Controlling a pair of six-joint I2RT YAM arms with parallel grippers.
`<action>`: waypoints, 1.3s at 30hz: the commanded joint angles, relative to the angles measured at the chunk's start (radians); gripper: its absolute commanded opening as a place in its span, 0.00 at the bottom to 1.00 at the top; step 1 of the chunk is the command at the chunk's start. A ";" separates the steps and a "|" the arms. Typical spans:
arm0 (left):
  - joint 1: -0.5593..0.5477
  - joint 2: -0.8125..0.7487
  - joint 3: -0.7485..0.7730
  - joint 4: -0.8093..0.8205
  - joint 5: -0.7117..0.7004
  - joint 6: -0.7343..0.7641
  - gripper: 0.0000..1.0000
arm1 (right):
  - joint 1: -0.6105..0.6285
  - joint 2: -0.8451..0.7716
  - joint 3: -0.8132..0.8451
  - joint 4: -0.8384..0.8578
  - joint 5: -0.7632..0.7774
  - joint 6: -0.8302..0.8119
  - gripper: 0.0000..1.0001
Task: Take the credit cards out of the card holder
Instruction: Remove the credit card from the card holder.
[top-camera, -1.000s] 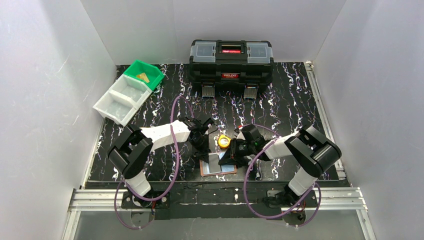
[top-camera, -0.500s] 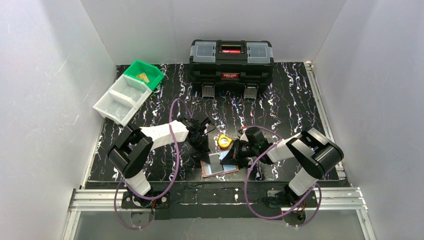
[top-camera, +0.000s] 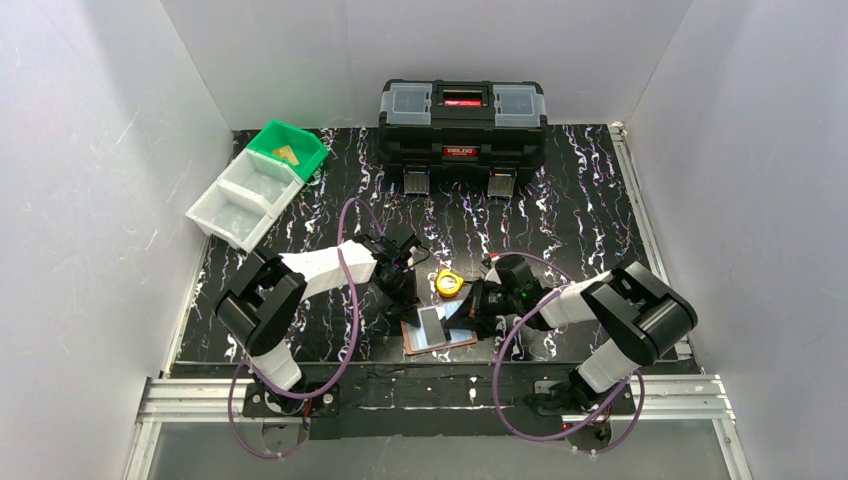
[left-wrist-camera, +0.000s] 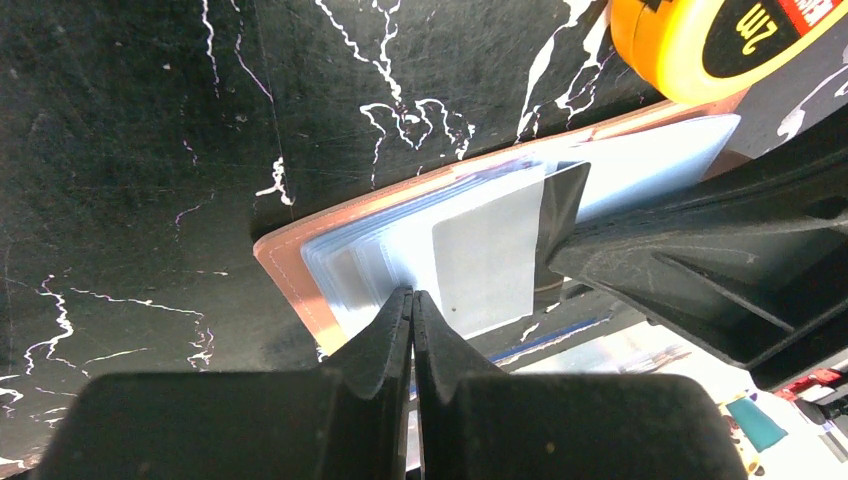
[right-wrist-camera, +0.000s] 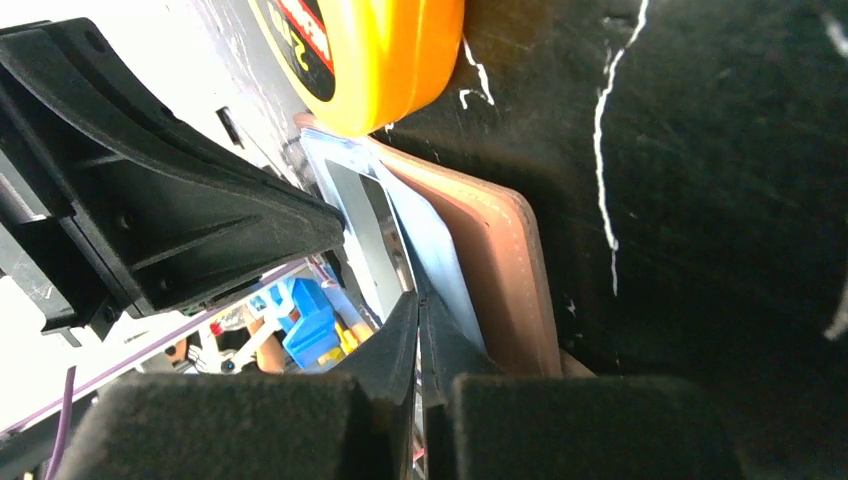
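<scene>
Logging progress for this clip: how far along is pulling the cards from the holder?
Done: a gold-tan card seems to lie in the green bin. In hand: the card holder lies open, both the left gripper and right gripper shut at its clear sleeves, a whitish card sticking partly out; whether either grips it is unclear. Left: that card, and any others in the sleeves.

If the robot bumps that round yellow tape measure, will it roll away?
Probably not. The tape measure seems to lie flat, round face up, so it would likely slide, not roll. It looks chunky, so probably heavy for its size. It sits right beside the card holder, so a shove might nudge that too.
</scene>
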 joint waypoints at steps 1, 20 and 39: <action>-0.001 0.084 -0.065 -0.113 -0.197 0.050 0.00 | -0.010 -0.060 -0.010 -0.086 0.055 -0.049 0.05; -0.002 0.105 -0.025 -0.125 -0.183 0.079 0.00 | -0.008 0.115 0.050 0.052 -0.083 -0.043 0.23; -0.002 0.098 -0.005 -0.154 -0.212 0.098 0.00 | -0.010 -0.215 0.073 -0.387 0.165 -0.259 0.02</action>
